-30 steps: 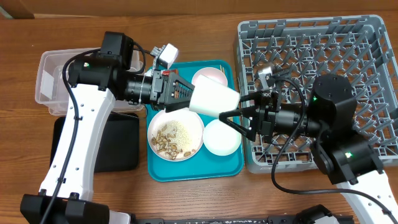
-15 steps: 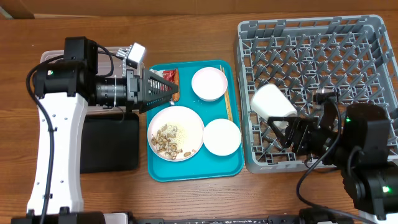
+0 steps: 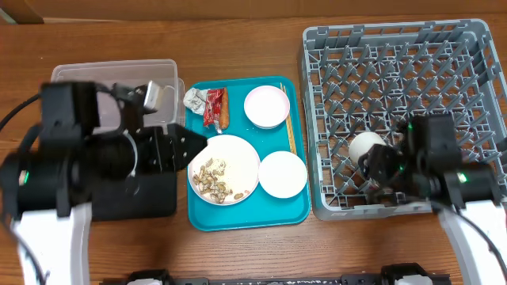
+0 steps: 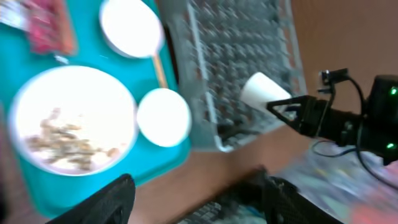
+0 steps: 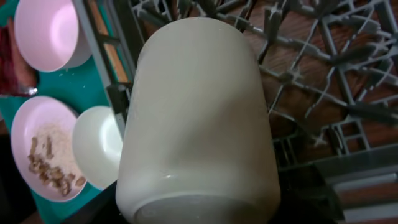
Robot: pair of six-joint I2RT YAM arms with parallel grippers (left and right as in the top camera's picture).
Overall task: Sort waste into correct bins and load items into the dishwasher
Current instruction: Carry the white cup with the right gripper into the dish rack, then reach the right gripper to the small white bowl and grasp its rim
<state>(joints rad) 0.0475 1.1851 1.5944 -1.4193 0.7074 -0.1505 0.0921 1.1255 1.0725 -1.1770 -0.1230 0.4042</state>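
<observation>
1. Your right gripper [image 3: 379, 162] has carried the white cup [image 3: 366, 146] from above the teal tray [image 3: 238, 218] to low over the grey rack's [image 3: 475, 47] front-left corner. It's clamped on the cup, not released yet.
2. Your left gripper [image 3: 190, 145] has pulled back toward the black tray [image 3: 150, 202], fingers spread, empty.
3. One dish nearly loaded; the plate [image 3: 224, 169] of shells and the red wrapper [image 3: 211, 105] wait on the tray.

plain white cup [image 3: 367, 147] sits tilted at the near-left part of the big square grey plastic peg rack [image 3: 475, 47]. on the teal tray [image 3: 238, 218]:
- round white plate [image 3: 240, 158] with tan nut-shell scraps [image 3: 210, 178]
- pale pink bowl [image 3: 266, 106]
- small white bowl [image 3: 283, 174]
- thin wooden chopsticks [image 3: 290, 131]
- crumpled silvery wrapper [image 3: 192, 98], red snack wrapper [image 3: 211, 105] and orange-brown sausage stick [image 3: 223, 108], all bunched together

clear rectangular plastic tub [image 3: 103, 73] and flat black tray [image 3: 154, 202] are off to the left.
</observation>
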